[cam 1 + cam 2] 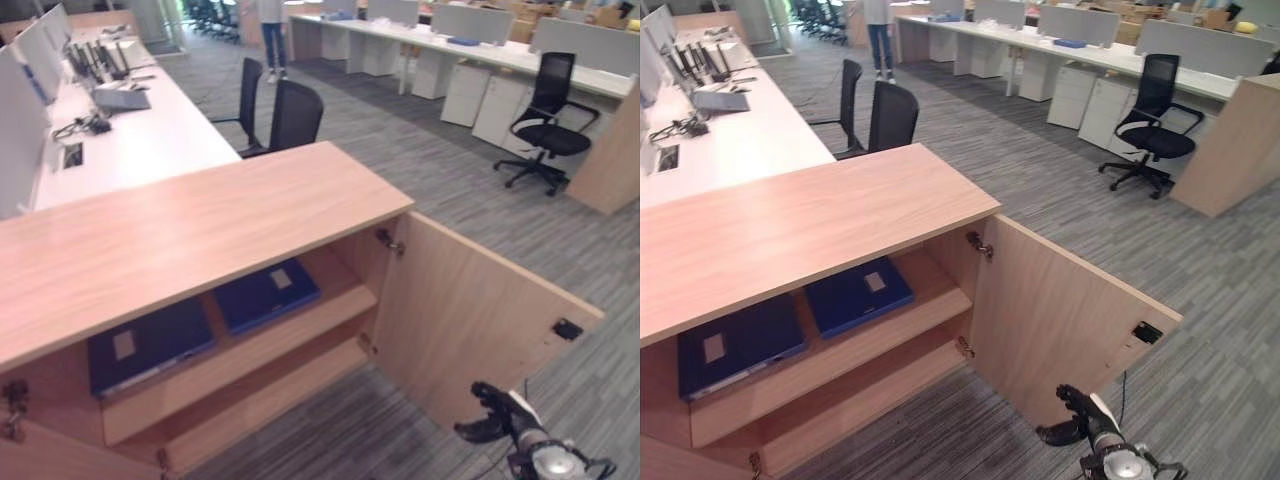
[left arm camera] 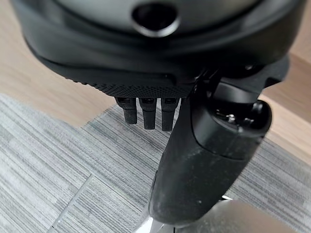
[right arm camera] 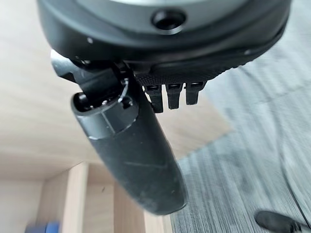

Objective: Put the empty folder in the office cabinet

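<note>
The wooden office cabinet (image 1: 180, 230) stands open, its right door (image 1: 470, 320) swung out towards me. Two dark blue folders lie flat on its upper shelf: one on the left (image 1: 150, 345) and one on the right (image 1: 265, 295), each with a pale label. My right hand (image 1: 495, 410) hangs low beside the open door's lower edge, fingers relaxed and empty; its thumb (image 3: 131, 145) shows against the door and shelf edge. Over grey carpet by a wooden edge, my left hand (image 2: 209, 160) is open and holds nothing.
A long white desk (image 1: 150, 140) with monitors runs behind the cabinet on the left, with two black chairs (image 1: 290, 115) beside it. Another black office chair (image 1: 545, 125) and white desks stand at the far right. A person (image 1: 272, 35) stands far back.
</note>
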Robot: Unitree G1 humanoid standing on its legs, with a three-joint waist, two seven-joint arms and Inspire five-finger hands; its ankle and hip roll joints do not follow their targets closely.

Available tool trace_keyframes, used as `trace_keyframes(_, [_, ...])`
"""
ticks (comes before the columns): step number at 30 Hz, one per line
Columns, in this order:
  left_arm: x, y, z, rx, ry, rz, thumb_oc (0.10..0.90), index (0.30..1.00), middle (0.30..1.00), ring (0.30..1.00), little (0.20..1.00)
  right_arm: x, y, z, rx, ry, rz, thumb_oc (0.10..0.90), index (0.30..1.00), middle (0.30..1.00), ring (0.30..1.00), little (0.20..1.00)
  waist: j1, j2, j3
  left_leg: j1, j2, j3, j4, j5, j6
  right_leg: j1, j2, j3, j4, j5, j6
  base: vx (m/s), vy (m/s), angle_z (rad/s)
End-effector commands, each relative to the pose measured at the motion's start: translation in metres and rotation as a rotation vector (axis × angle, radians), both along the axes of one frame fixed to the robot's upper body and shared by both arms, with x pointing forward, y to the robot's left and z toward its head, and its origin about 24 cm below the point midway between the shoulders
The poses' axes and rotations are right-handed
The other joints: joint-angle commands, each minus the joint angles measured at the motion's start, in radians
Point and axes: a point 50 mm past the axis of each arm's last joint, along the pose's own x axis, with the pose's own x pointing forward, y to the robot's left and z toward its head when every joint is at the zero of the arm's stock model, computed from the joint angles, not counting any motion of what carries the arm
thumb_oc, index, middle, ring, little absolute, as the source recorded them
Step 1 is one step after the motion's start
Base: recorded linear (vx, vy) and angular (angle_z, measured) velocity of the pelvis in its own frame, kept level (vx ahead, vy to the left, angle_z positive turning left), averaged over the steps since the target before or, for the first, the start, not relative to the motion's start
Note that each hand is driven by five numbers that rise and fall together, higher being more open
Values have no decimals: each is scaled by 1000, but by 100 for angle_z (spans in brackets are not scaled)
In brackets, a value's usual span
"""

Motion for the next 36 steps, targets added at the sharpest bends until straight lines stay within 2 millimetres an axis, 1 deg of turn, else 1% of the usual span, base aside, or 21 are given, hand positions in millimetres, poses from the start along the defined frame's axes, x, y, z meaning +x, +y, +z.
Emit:
trace_keyframes(1, [15,0,1,10,5,-33,800,900,900,900,900,36,-18,28,-37,-215,-103,800,900,900,900,900,-4,-9,-8,30,-5,-48,0,-104,8,-21,-1,-7,22,-43,79,-10,-4,-23])
trace_keyframes(6, [14,6,3,22,12,-28,800,900,900,900,900,17,-33,20,-34,-189,-235,800,900,900,900,900,-41,-4,0,50,-6,-13,0,-116,12,-26,5,29,28,-38,84,-13,-7,-32])
trace_keyframes(7, [14,7,3,23,11,-28,800,900,900,900,900,17,-33,20,-34,-189,-235,800,900,900,900,900,-40,-5,-2,47,-6,-11,0,-113,11,-30,4,31,27,-36,84,-32,-5,-30])
trace_keyframes(8, [13,9,4,28,11,-29,800,900,900,900,900,12,-42,19,-43,-188,-305,800,900,900,900,900,-50,-2,2,50,-7,3,0,-117,14,-36,7,47,29,-33,88,-25,-2,-29])
trace_keyframes(12, [10,13,4,35,15,-22,800,900,900,900,900,16,-56,28,-78,-239,-381,800,900,900,900,900,-65,5,10,62,-8,31,0,-128,18,-39,11,68,27,-28,99,-12,3,-29])
trace_keyframes(15, [14,16,6,49,-5,-37,800,900,900,900,900,35,-76,53,-119,-380,-481,800,900,900,900,900,-75,15,19,73,-12,70,0,-139,26,-52,14,107,26,-15,113,-5,10,-40])
trace_keyframes(16, [14,16,6,49,-6,-37,800,900,900,900,900,35,-76,53,-119,-380,-481,800,900,900,900,900,-74,15,20,74,-12,72,0,-139,26,-52,15,108,27,-15,113,3,2,-44])
trace_keyframes(19, [21,20,8,58,-22,-74,800,900,900,900,900,51,-105,88,-212,-497,-537,800,900,900,900,900,-73,21,24,80,-15,87,0,-145,27,-53,12,113,24,-12,120,16,-6,-35])
trace_keyframes(21, [22,20,8,61,-24,-85,800,900,900,900,900,54,-110,96,-233,-515,-538,800,900,900,900,900,-73,23,26,80,-15,86,0,-144,26,-52,10,112,24,-13,120,16,-14,-12])
trace_keyframes(22, [27,22,10,64,-31,-114,800,900,900,900,900,66,-119,118,-281,-574,-510,800,900,900,900,900,-71,25,27,81,-16,83,0,-144,24,-50,8,108,24,-14,121,0,0,0])
trace_keyframes(23, [27,22,9,64,-32,-114,800,900,900,900,900,66,-119,118,-281,-574,-510,800,900,900,900,900,-71,26,28,81,-16,83,0,-144,24,-50,8,108,24,-14,121,0,0,0])
trace_keyframes(25, [33,22,11,68,-40,-155,800,900,900,900,900,83,-124,147,-327,-651,-462,800,900,900,900,900,-63,28,32,80,-16,78,0,-142,20,-46,4,101,22,-15,121,7,-12,2])
trace_keyframes(26, [33,22,10,67,-41,-154,800,900,900,900,900,83,-124,147,-327,-652,-462,800,900,900,900,900,-64,28,32,80,-15,77,0,-142,20,-46,4,100,22,-15,121,9,-36,1])
trace_keyframes(27, [33,19,10,59,-43,-173,800,900,900,900,900,92,-126,164,-356,-694,-431,800,900,900,900,900,-56,30,36,79,-14,72,0,-139,18,-44,2,94,22,-16,119,9,-34,2])
trace_keyframes(29, [36,19,10,53,-47,-186,800,900,900,900,900,103,-124,183,-384,-741,-368,800,900,900,900,900,-49,34,42,76,-12,68,0,-136,15,-44,1,87,21,-19,117,8,-35,3])
trace_keyframes(30, [36,19,10,53,-47,-186,800,900,900,900,900,103,-124,184,-385,-741,-367,800,900,900,900,900,-50,34,43,76,-12,68,0,-136,15,-43,1,87,21,-19,117,7,-41,6])
trace_keyframes(31, [37,19,10,54,-47,-198,800,900,900,900,900,113,-123,200,-405,-779,-326,800,900,900,900,900,-44,37,47,74,-10,66,0,-133,11,-42,-1,79,18,-20,117,5,-29,6])
trace_keyframes(32, [37,19,10,54,-47,-197,800,900,900,900,900,114,-123,200,-405,-779,-325,800,900,900,900,900,-45,37,47,74,-10,65,0,-133,11,-42,-1,79,18,-20,117,16,-67,6])
trace_keyframes(33, [37,20,11,56,-44,-211,800,900,900,900,900,126,-118,215,-416,-809,-273,800,900,900,900,900,-34,41,50,69,-8,61,0,-130,8,-40,-2,70,16,-25,115,13,-46,5])
trace_keyframes(35, [38,19,10,53,-44,-216,800,900,900,900,900,131,-118,220,-420,-817,-262,800,900,900,900,900,-33,44,51,68,-8,58,0,-129,6,-39,-4,66,15,-26,115,13,-45,7])
trace_keyframes(36, [38,20,11,56,-44,-227,800,900,900,900,900,143,-113,232,-431,-832,-226,800,900,900,900,900,-21,48,56,64,-7,52,0,-126,2,-38,-5,59,14,-28,114,9,-36,17])
